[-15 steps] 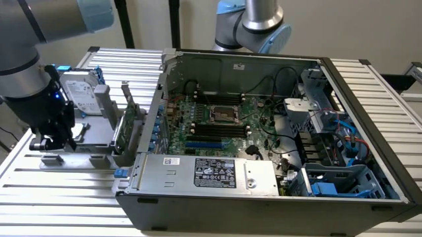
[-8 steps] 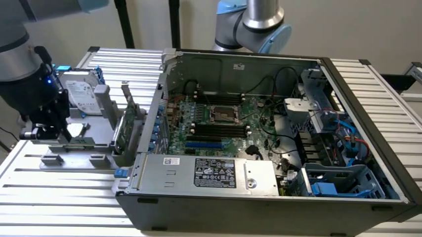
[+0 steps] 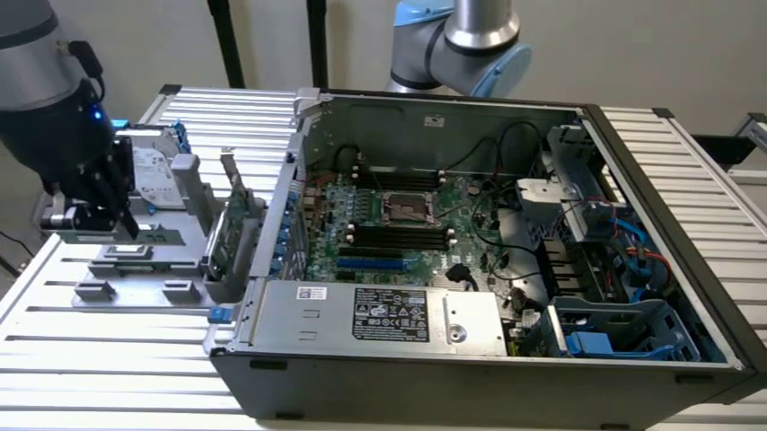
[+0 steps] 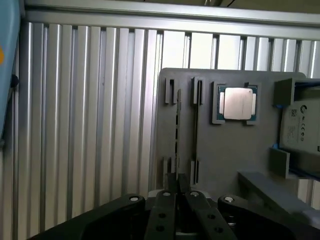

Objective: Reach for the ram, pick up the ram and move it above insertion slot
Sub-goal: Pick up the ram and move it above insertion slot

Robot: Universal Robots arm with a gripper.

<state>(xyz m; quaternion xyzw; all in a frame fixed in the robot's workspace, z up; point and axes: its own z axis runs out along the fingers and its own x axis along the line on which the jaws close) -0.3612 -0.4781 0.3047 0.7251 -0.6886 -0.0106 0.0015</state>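
The ram (image 4: 177, 131) is held on edge (above the gray holder (image 4: 225, 150)) by the gripper (image 4: 177, 192), its length running away from the nearly closed jaws

Open computer case (image 3: 480, 377), grey holder tray (image 4: 225, 150)

labels on power supply (image 3: 390, 316), print illegible

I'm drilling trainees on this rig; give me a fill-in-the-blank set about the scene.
The ram is held on ___ above the tray. The square processor chip lies on the ___ tray. In the exterior view, the tool is on the open computer case's ___ side. Missing: edge; grey; left.
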